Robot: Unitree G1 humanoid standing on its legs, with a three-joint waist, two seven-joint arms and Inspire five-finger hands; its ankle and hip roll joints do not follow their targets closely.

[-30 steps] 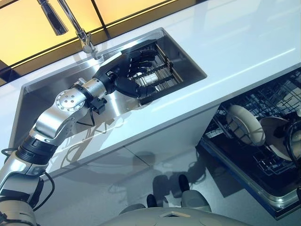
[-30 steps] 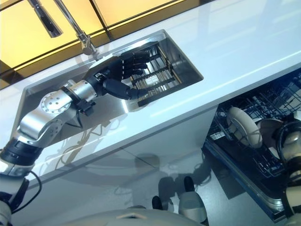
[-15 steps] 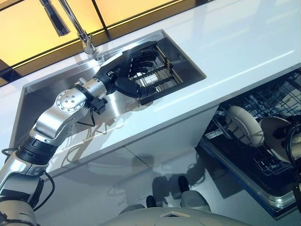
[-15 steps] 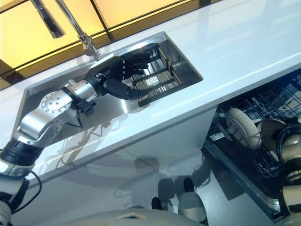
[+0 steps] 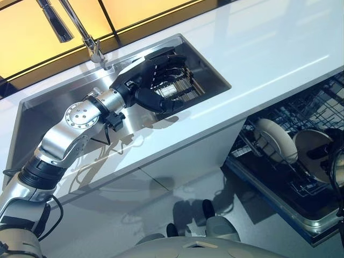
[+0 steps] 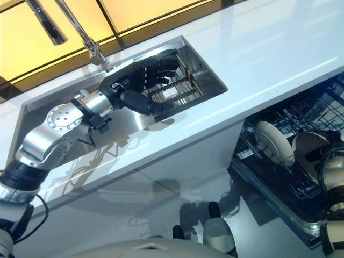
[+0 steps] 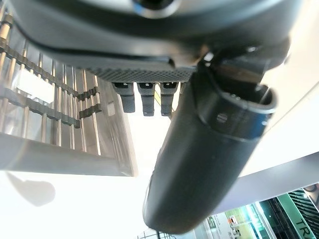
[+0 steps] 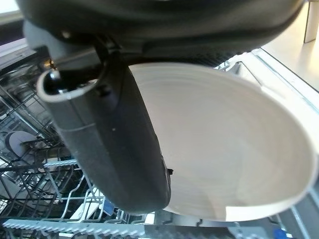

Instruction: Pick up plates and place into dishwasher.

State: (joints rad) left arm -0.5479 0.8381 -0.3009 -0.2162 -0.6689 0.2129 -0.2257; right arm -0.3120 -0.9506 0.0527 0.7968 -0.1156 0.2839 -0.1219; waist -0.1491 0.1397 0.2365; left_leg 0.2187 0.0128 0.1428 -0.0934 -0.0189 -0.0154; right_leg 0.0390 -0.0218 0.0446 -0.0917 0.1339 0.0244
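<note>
The sink (image 5: 64, 102) is showing brushed metal, the table (image 5: 279, 43) is gleaming glossy white, and the plate (image 8: 234, 149) is looking smooth, glazed.

White plate (image 8: 234, 164), white counter (image 5: 279, 48), steel-grey sink (image 5: 48, 107), amber wall (image 5: 27, 37).

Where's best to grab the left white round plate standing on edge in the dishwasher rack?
Probably pinch that white round plate at its upper rim from above: it stands on edge in the wire dishwasher rack, lower edge buried among tines.
</note>
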